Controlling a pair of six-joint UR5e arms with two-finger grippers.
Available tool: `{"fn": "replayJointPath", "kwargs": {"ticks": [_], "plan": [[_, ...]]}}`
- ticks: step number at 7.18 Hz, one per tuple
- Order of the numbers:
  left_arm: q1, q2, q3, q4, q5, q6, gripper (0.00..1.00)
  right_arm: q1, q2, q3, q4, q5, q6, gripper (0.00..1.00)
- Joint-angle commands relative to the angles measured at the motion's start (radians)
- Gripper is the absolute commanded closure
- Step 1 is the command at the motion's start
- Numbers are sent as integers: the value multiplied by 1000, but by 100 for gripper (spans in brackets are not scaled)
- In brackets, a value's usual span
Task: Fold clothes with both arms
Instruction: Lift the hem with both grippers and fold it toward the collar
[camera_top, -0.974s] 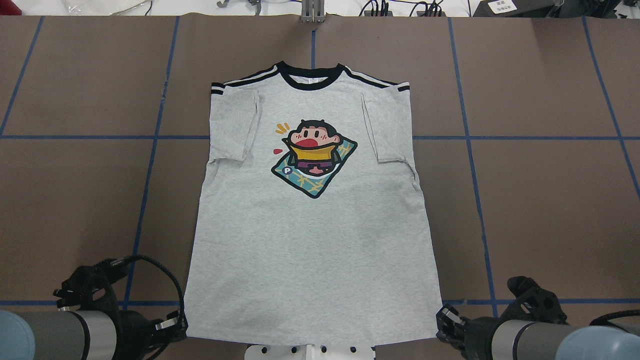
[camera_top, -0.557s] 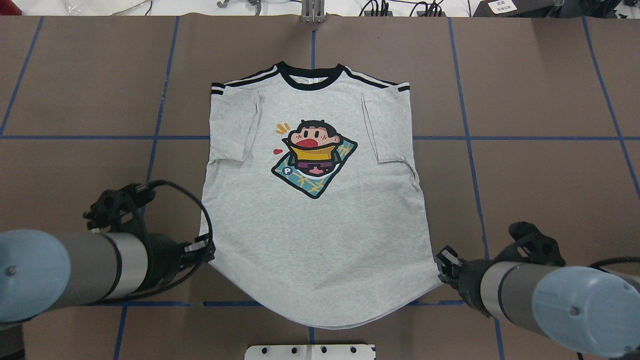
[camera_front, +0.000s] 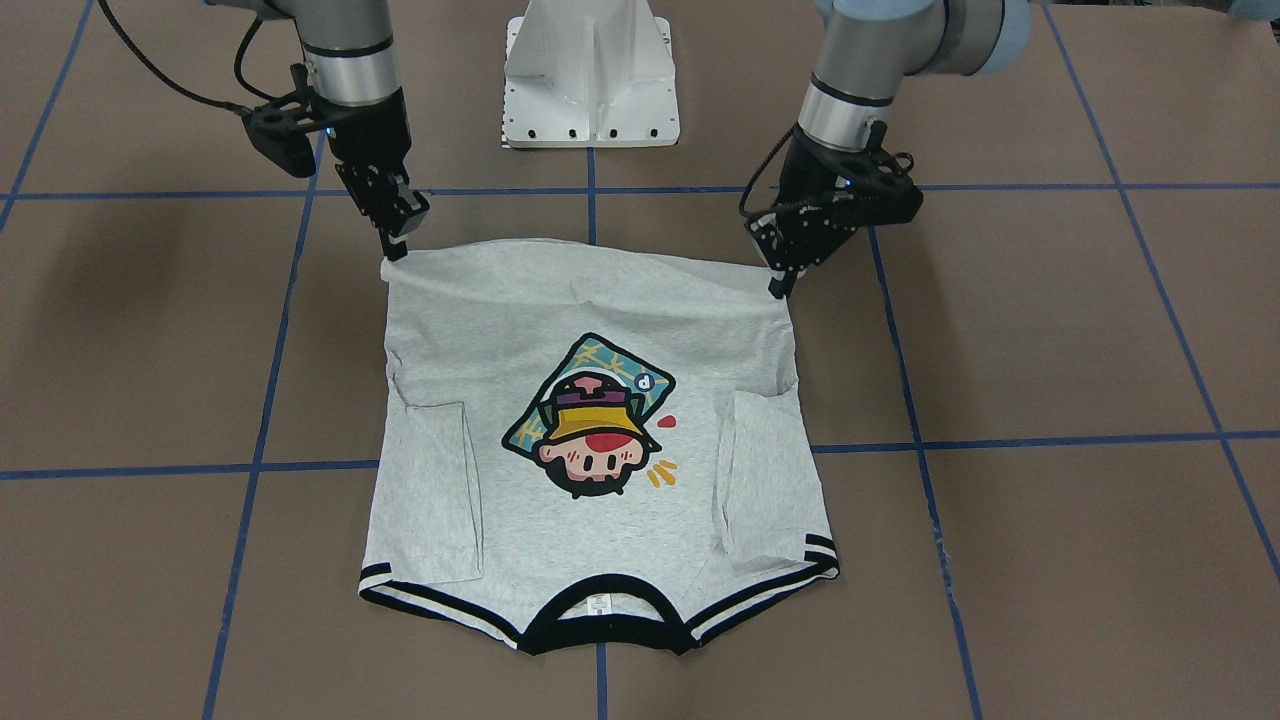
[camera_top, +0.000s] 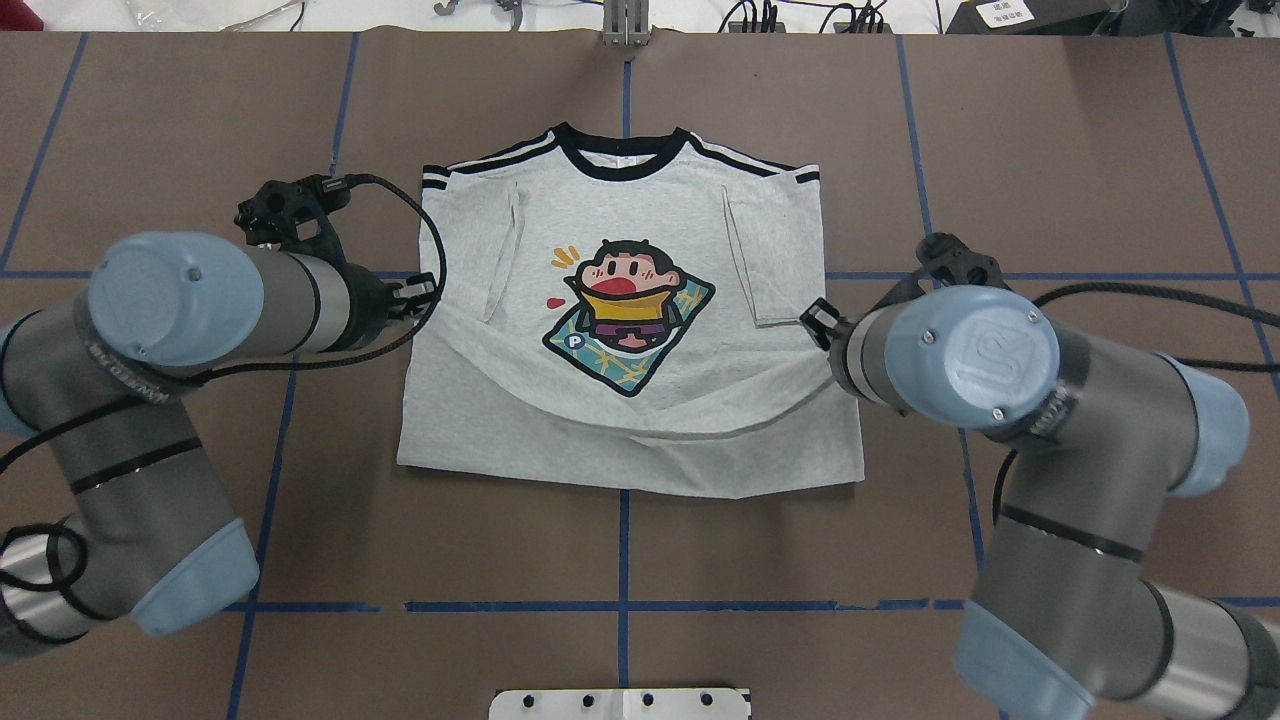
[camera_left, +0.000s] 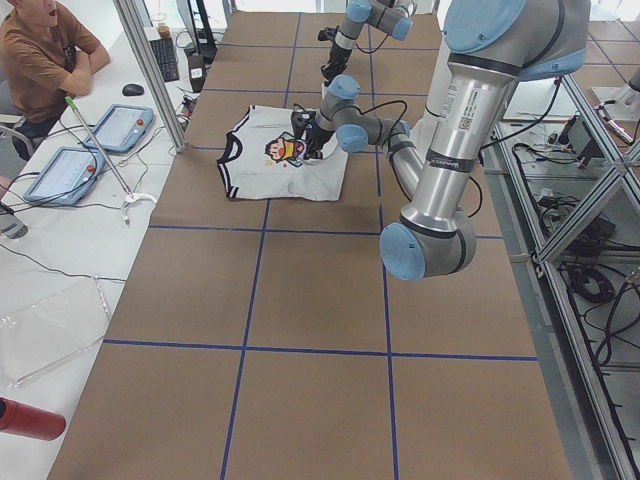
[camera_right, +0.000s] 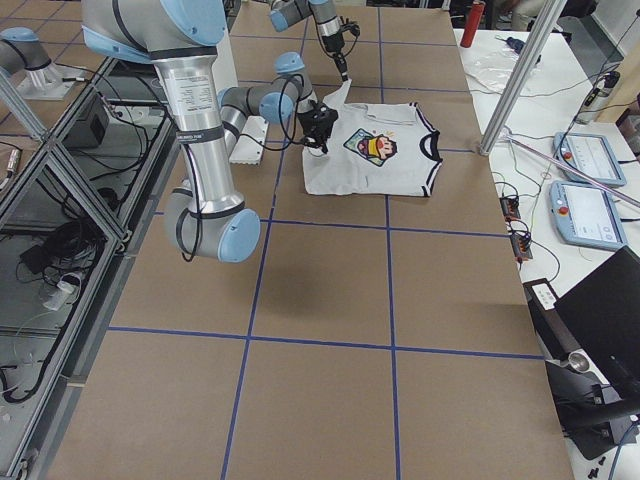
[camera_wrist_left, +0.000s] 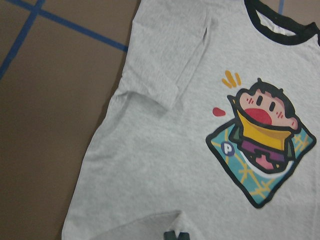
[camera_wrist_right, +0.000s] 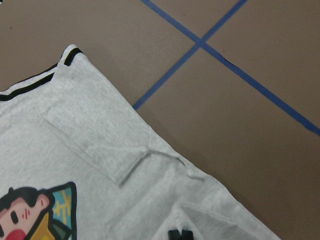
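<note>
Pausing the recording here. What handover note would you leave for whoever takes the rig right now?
Left tool: shut on one hem corner of the T-shirt, raised off the table.
Right tool: shut on the other hem corner, also raised.
T-shirt: print up, mid-table, collar away from the robot, both sleeves folded in over the front.
Done: sleeves in; hem gripped and lifted, its corners about level with the sleeve ends.
Left: carry the hem to the collar, lay it flat, release. A further fold probably follows.
</note>
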Motion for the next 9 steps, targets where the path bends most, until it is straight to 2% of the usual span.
{"fn": "replayJointPath", "kwargs": {"ticks": [1,2,3,5,6,7,8,9], "plan": [[-69,-84,212,-108,2,43,100,123,117,-217,20,9,-104,100],[-89,-105,324,-211,4,44,100,157,144,-320,124,12,-103,100],[-115,-122,389,-274,5,64,100,207,192,-430,213,62,-103,100],[-139,-159,454,-278,18,110,100,267,293,-636,291,84,-145,100],[-139,-200,518,-290,69,110,100,283,306,-702,356,86,-147,100],[-139,-239,581,-309,70,110,100,286,318,-750,391,86,-147,100],[-139,-242,596,-310,73,117,100,287,332,-782,399,86,-150,100],[-139,-242,607,-323,85,129,100,287,336,-828,463,84,-149,100]]}}
